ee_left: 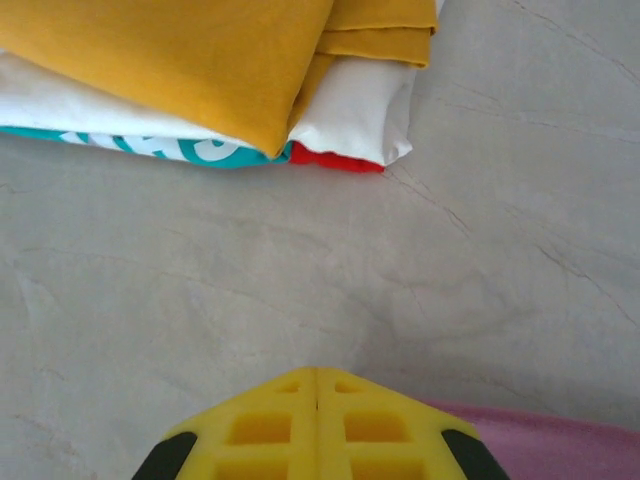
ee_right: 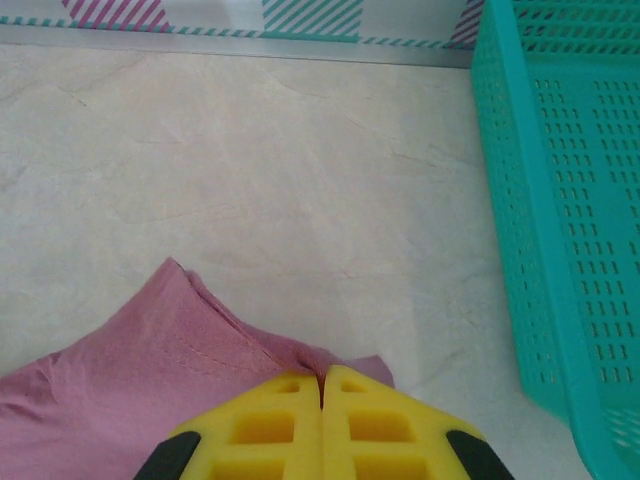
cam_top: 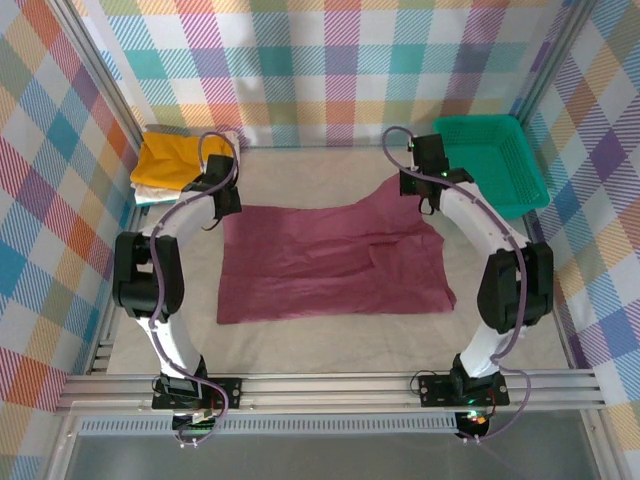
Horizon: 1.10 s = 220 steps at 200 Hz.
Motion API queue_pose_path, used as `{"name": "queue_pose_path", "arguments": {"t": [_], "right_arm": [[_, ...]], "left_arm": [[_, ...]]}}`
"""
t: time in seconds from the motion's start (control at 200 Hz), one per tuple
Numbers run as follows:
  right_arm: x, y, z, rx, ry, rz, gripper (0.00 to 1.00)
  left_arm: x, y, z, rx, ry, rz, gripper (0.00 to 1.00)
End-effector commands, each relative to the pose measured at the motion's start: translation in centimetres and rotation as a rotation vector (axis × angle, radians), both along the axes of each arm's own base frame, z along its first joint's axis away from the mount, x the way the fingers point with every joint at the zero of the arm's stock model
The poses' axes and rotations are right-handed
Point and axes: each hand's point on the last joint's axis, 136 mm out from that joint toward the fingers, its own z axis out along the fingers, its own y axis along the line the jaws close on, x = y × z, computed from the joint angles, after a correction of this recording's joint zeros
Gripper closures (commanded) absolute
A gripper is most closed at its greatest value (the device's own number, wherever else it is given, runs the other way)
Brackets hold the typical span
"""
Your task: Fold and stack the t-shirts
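Cloth, seen from the top external view: the maroon t-shirt lies spread flat between the two claws. It looks light and limp, so it will likely sag wherever it is unsupported. The left claw sits at its far left corner. The right claw sits at the far right corner, where the fabric rises in a peak. Beyond the left claw rests the mustard t-shirt, folded.

Left wrist view: the left claw has its fingers pressed together. Maroon cloth shows beneath its right side, but I cannot tell whether it is pinched. Ahead lies the white t-shirt, under the mustard one.

Right wrist view: the right claw is clamped on a bunched maroon corner, with the teal basket to its right. Corners and hems look like the surest holds.
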Motion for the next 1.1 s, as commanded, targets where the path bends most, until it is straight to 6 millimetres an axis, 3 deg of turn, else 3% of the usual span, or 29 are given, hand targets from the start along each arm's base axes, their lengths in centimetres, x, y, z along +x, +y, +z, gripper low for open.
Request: {"name": "queue_pose_path", "arguments": {"t": [0.0, 0.195, 0.465, 0.73, 0.945, 1.01, 1.095], "right_arm": [[-1.2, -0.7, 1.3, 0.049, -0.059, -0.045, 1.0], [-4.1, -1.8, -0.3, 0.063, -0.057, -0.079, 1.0], [-6.7, -2.5, 0.8, 0.078, -0.097, -0.081, 1.0], [-10.0, -3.5, -1.9, 0.104, -0.031, -0.129, 1.0], [-13.3, -4.4, -3.1, 0.141, -0.018, -0.179, 1.0], [-14.5, -4.6, -3.5, 0.154, -0.001, -0.19, 0.96], [-16.4, -5.0, -4.4, 0.172, 0.031, -0.214, 0.91]], "left_arm": [[-2.2, 0.4, -0.1, 0.019, -0.013, 0.044, 1.0], [-4.7, 1.4, -1.8, 0.051, 0.022, 0.082, 1.0], [-6.2, 1.9, -0.1, 0.048, 0.003, 0.108, 1.0], [-10.0, 2.3, -3.2, 0.028, 0.138, 0.166, 1.0], [-12.8, 1.6, -5.0, -0.045, 0.199, 0.18, 1.0], [-13.9, 1.3, -5.5, -0.065, 0.222, 0.185, 0.85], [-15.5, 0.9, -5.7, -0.099, 0.229, 0.192, 0.74]]}}
